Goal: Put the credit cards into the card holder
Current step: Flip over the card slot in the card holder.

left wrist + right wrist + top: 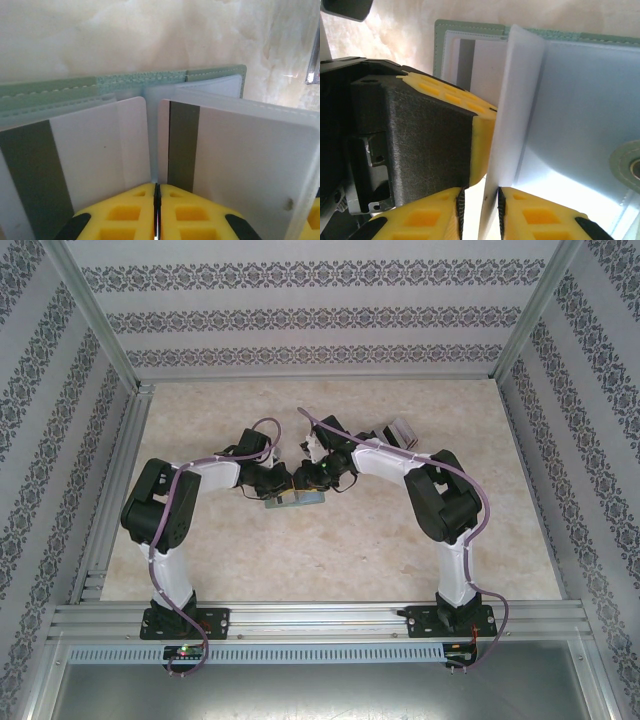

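Observation:
The sage-green card holder (150, 78) lies open on the table, its clear inner sleeves fanned up. Two credit cards show their pale backs with dark stripes: one (95, 150) on the left, one (240, 160) in the raised right sleeve. My left gripper (156, 212) is shut, its yellow tips pressed together at the fold between the two cards. My right gripper (480, 210) is open around an upright white sleeve leaf (512, 105). The leaf touches the right pad and stands clear of the left one. From above, both grippers meet over the holder (300, 500).
A grey slotted rack (400, 430) stands behind the right arm. The holder's snap (632, 167) faces up on the right flap. The left gripper's yellow finger (482, 125) sits close against the white leaf. Patterned walls enclose the marble-look table (350, 550).

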